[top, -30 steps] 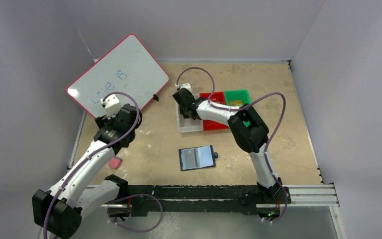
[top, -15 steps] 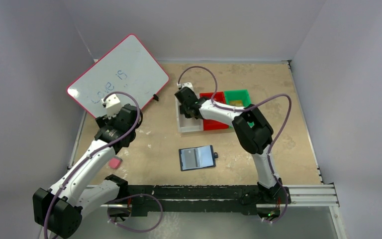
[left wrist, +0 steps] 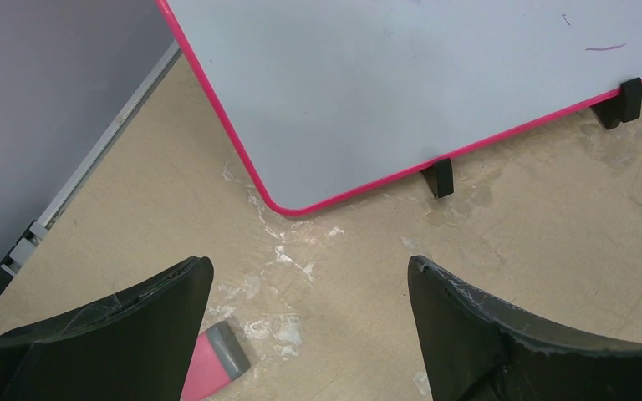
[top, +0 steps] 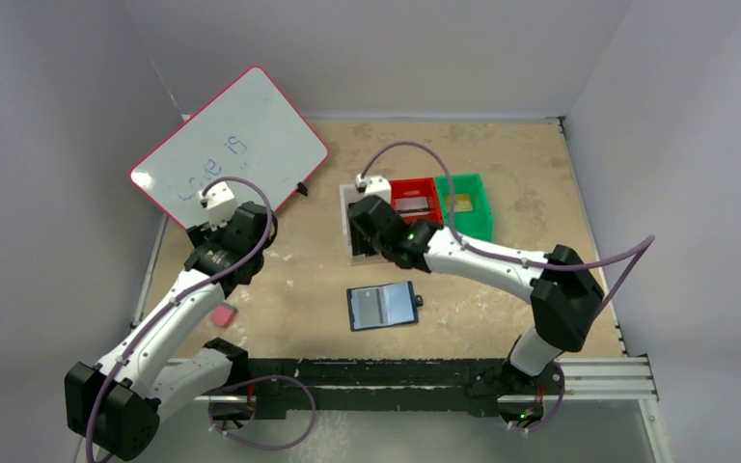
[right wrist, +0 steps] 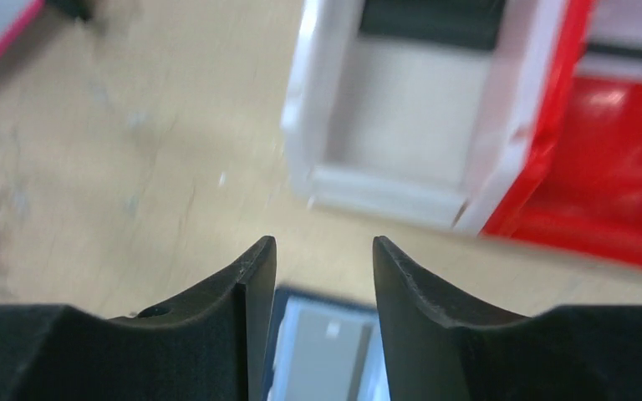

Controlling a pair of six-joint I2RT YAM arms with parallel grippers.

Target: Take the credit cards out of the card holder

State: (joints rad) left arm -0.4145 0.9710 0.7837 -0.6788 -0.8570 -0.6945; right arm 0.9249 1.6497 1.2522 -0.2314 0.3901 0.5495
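The card holder point(top: 383, 305) lies open on the table with its tab to the right. A grey card point(top: 374, 307) shows in its left pocket. In the right wrist view the holder point(right wrist: 334, 351) lies just below and between my fingers. My right gripper point(top: 371, 236) point(right wrist: 324, 246) is open and empty, hovering between the white bin and the holder. A black card point(right wrist: 430, 17) lies in the white bin point(right wrist: 384, 192). A greyish card point(top: 413, 204) lies in the red bin and a gold-tan card point(top: 460, 201) in the green bin. My left gripper point(top: 217, 253) point(left wrist: 309, 267) is open and empty.
The white bin point(top: 347, 231), red bin point(top: 431, 183) and green bin point(top: 478, 217) stand side by side behind the holder. A pink-framed whiteboard point(top: 232, 140) point(left wrist: 401, 83) leans at the far left. A pink eraser point(top: 222, 315) point(left wrist: 209, 368) lies by my left arm.
My right gripper has pulled back from over the white bin toward the holder, and its elbow has swung out to the right. The left arm has not moved.
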